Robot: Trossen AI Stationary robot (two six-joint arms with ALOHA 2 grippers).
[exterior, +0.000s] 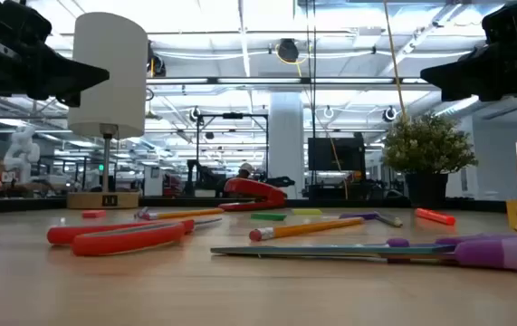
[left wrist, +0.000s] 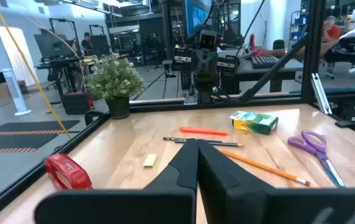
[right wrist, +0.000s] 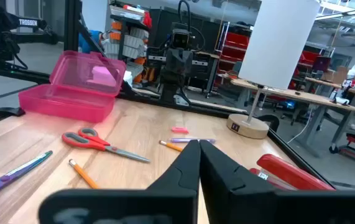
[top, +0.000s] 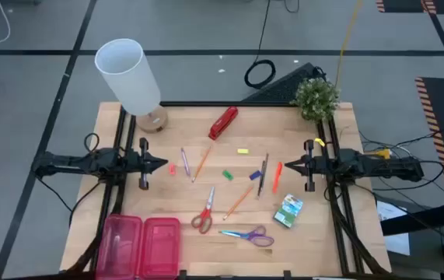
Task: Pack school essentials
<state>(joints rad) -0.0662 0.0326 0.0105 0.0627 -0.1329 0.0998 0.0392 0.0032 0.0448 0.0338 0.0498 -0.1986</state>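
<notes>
Both of your arms are parked at the desk (top: 128,210) edges: the left hand (top: 159,164) and the right hand (top: 289,165) each sit clenched on nothing, fingertips pressed together, well apart from the stationery. Nothing is packed yet. The open pink pencil case (top: 142,245) waits at the near left corner, while the red-handled scissors (top: 204,214), purple-handled scissors (top: 247,234), orange pencils (top: 238,201), the pens (top: 262,176) and the crayon box (top: 288,210) lie scattered across the middle.

Watch these risks, as I judge them:
- The pencils and pens lie flat and thin, so a shallow pinch may roll them away.
- The small erasers (top: 227,175) could be flicked off by a finger.
- The red stapler (top: 223,123) is not school kit, so leave it.
- The case is far from your right arm, so a long reach may sweep the scissors.
</notes>
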